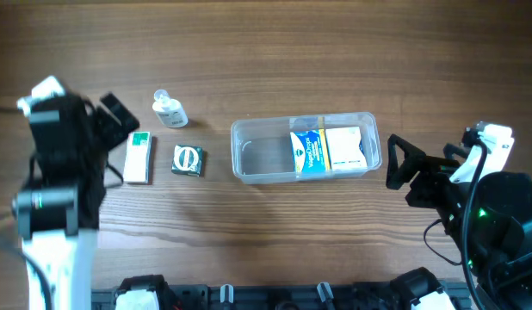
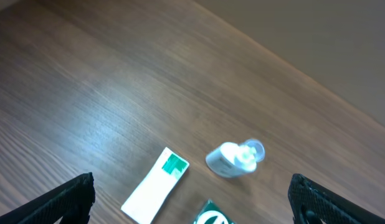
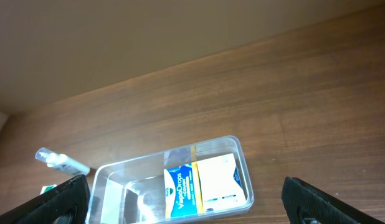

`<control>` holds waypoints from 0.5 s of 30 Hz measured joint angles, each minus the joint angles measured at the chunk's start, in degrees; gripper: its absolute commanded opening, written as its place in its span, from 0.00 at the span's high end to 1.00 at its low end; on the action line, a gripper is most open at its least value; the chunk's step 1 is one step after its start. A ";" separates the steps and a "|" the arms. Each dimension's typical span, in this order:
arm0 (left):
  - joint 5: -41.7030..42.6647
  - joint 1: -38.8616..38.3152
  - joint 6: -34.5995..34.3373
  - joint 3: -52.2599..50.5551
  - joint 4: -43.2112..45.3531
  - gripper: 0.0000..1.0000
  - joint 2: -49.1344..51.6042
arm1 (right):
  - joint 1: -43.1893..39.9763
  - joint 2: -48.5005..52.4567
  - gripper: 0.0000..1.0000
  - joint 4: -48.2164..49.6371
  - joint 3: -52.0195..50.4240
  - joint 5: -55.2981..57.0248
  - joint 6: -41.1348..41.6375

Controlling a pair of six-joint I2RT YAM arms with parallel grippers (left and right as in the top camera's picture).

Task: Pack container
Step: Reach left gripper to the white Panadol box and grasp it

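Just beside right gripper (image 1: 393, 162), container (image 1: 257, 160)

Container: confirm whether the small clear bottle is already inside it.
No: the small clear bottle lies on the table, to the left of the container, near the white-and-green box.

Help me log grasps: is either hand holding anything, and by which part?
Nothing is held. The left hand and the right hand are both open and empty, clear of the container.
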 measured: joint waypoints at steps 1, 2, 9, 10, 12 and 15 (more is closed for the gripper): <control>0.22 0.37 0.04 1.07 -0.20 0.00 2.40 | 0.00 0.00 0.00 -0.02 0.00 0.02 0.00; 0.42 0.44 0.48 1.53 -0.85 0.00 4.20 | 0.00 -0.02 0.00 -0.04 0.00 0.00 0.00; 1.88 1.36 5.01 1.95 -8.66 0.14 14.23 | 0.00 -0.02 0.00 -0.02 0.02 0.00 0.00; 2.19 1.40 5.60 1.95 -8.96 0.18 15.82 | 0.00 -0.02 0.00 -0.02 0.00 0.00 0.00; 3.41 1.40 7.52 1.97 -9.18 0.19 21.31 | 0.00 0.00 0.00 -0.02 0.02 0.00 0.00; 4.90 1.51 8.46 1.97 -9.20 0.17 27.85 | 0.00 -0.02 0.00 -0.04 0.02 0.02 0.00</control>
